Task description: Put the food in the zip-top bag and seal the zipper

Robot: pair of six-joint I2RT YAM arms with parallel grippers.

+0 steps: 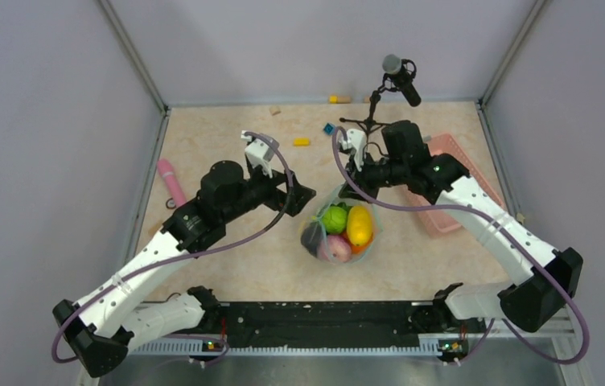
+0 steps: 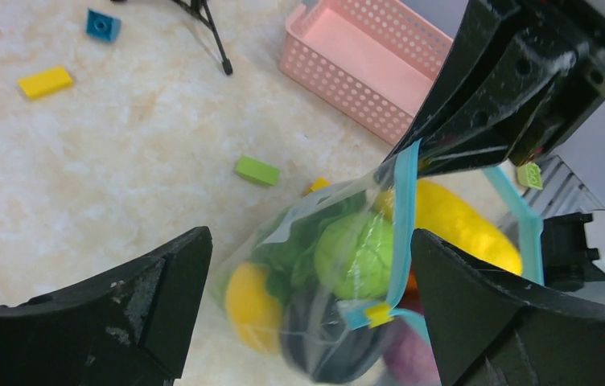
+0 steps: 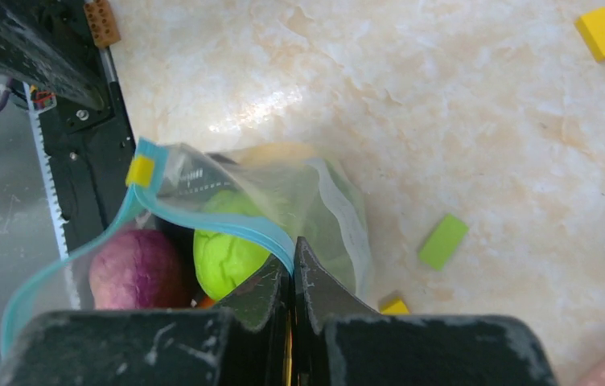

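Jaws of the left gripper (image 2: 311, 265) gaped empty at the bag's mouth, while those of the right gripper (image 3: 293, 259) were clenched on the zipper (image 3: 227, 227).

From the left jaws, the zip-top bag (image 1: 339, 235) lay straight ahead, between the two arms, resting on the tabletop (image 1: 235, 265) with the lime (image 1: 334, 219), lemon (image 1: 360, 225), eggplant (image 1: 313, 238) and magenta piece (image 1: 338, 250) inside. Its teal strip ran lengthwise through the left jaws' gap, from the yellow slider (image 2: 377, 314) low in that gap up to the right jaws' pinch beyond. It passed close by one finger, and contact could not be made out. Out from that pinch the strip's two halves stood parted, so the mouth looked unsealed. The coming move seemed to turn on that line: the left jaws, free and nearest the slider end, would need to shut across the strip, not along it.
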